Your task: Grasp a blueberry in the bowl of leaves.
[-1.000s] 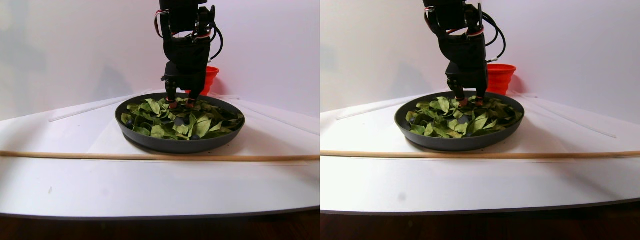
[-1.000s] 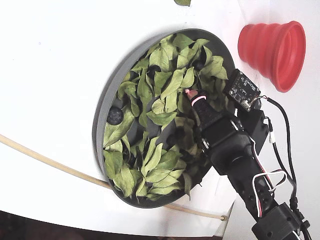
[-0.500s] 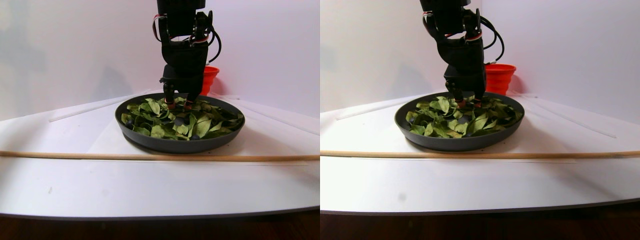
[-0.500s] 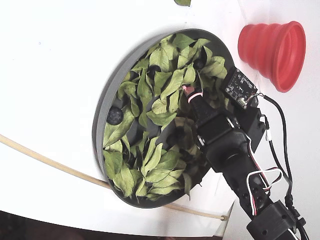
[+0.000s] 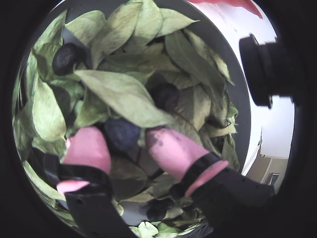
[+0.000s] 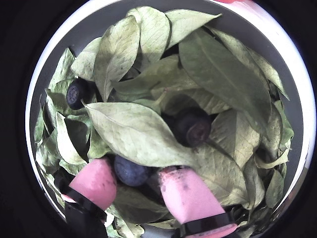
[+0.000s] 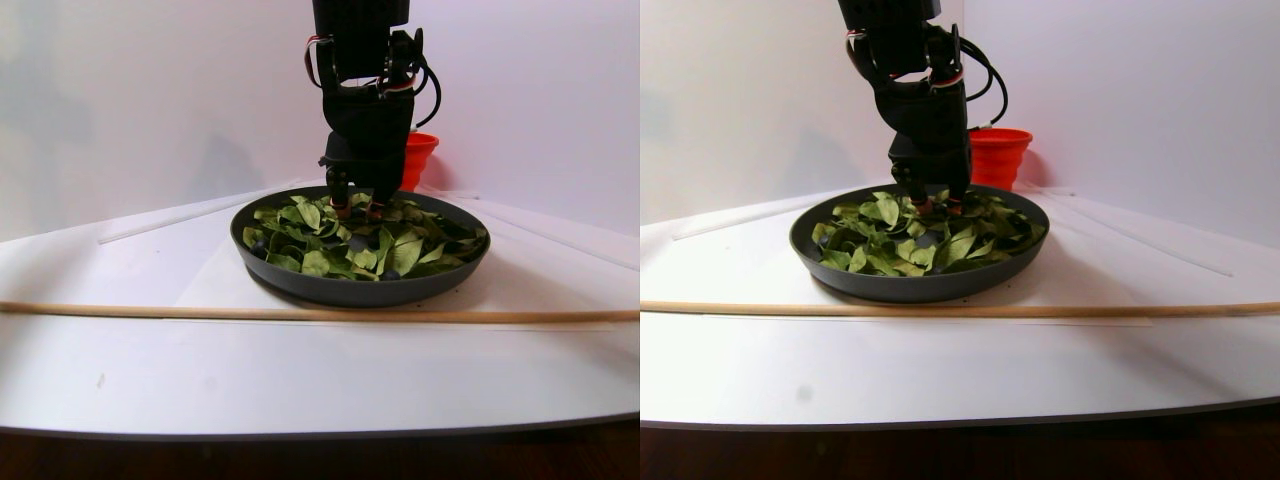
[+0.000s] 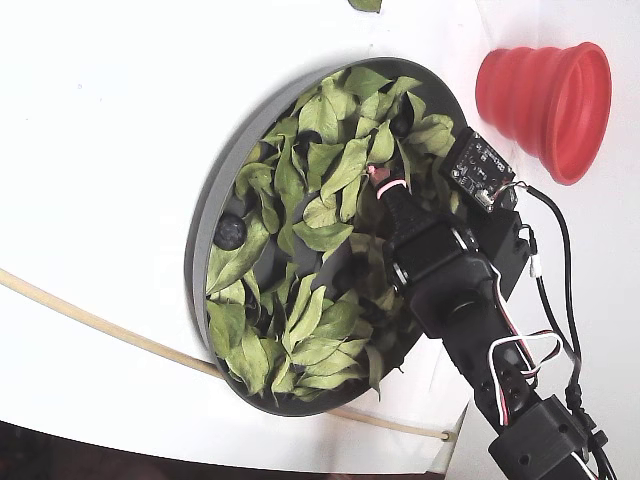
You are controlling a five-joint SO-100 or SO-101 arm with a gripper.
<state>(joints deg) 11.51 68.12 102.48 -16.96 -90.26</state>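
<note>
My hand [image 5: 125, 141] is down among the leaves [image 5: 119, 94] in the bowl [image 8: 215, 195], its two pink fingertips [image 6: 185, 191] set a little apart with a dark blueberry [image 6: 130, 171] between them. In both wrist views the berry sits in the gap, close against the left-hand tip and partly under a large leaf [image 6: 136, 131]; whether the right-hand tip touches it I cannot tell, so I cannot say that it is gripped. The jaws stand partly open, roughly a berry's width.

A second berry [image 6: 193, 126] lies just beyond the tips, half covered by leaves, and a third berry [image 6: 77, 93] shows near the left edge of the pile in that wrist view. In the fixed view another dark berry [image 8: 230, 232] rests on bare grey bowl floor near the rim, well apart from my hand [image 8: 378, 178].

In the stereo pair view the arm [image 7: 365, 90] comes almost straight down, and the tips [image 7: 358, 210] dip into the leaves toward the back of the bowl [image 7: 360, 290]. The bowl stands on the white tabletop [image 7: 300, 370]. A red cup [image 8: 545, 95] stands upright beyond the bowl in the fixed view, apart from it. A thin wooden stick [image 7: 200, 313] lies across the tabletop in front of the bowl, near its front rim.
</note>
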